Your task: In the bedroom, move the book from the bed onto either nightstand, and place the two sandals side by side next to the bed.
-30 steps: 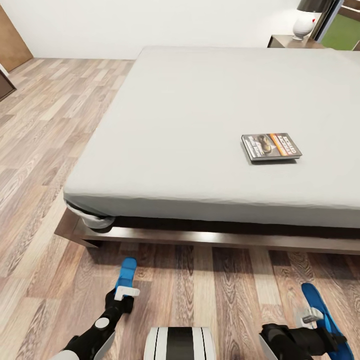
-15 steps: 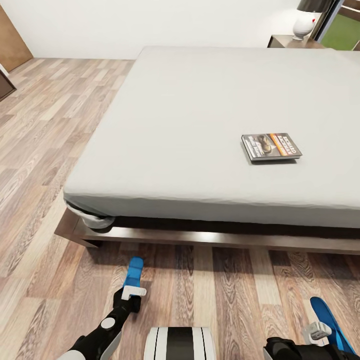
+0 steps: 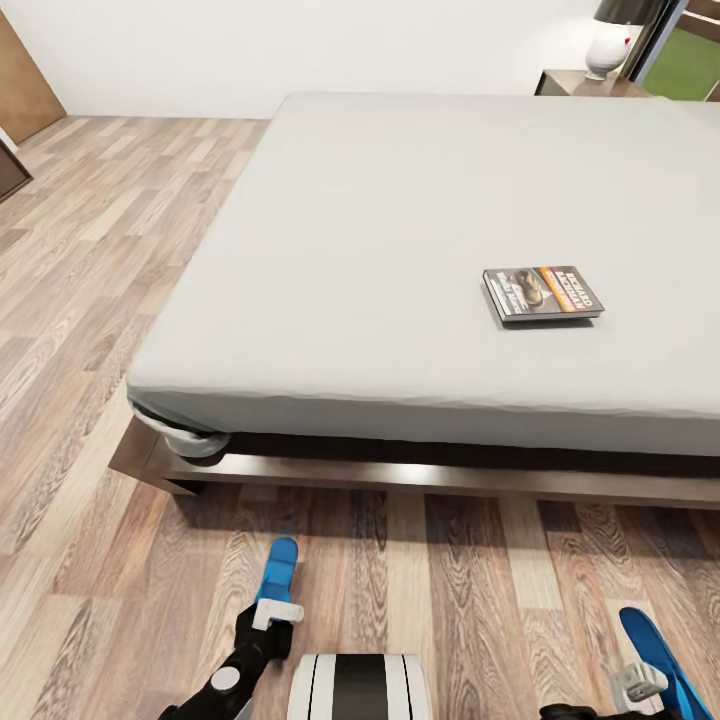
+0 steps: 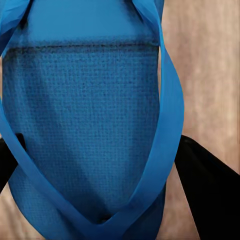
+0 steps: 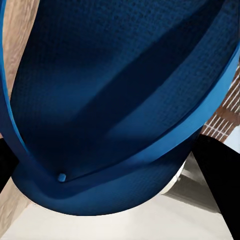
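- Sandals, one per arm: we carry the left sandal [image 3: 276, 572] in the left gripper [image 3: 272, 612] and the right sandal [image 3: 652, 650] in the right gripper [image 3: 640, 683], both low over the floor [image 3: 80, 300] in front of the bed [image 3: 400, 250].
- Left jaws: closed on the sandal. In the left wrist view its blue sole [image 4: 85, 115] sits between the dark fingers [image 4: 210, 195], strap uppermost, so we judge the grip to be at one end.
- Right jaws: likewise closed on their sandal; the right wrist view shows the darker, shaded sole [image 5: 120, 100] held at a tilt.
- Placement reasoning: holding both at once lets us set them down side by side beside the bed. The two are well apart now and must be brought together first.
- Book [image 3: 542, 293]: lies flat on the mattress, towards the right, untouched; we judge this part of the task not yet begun.
- Nightstand [image 3: 570, 84]: at the far right corner beyond the bed, bearing a lamp [image 3: 612, 40].
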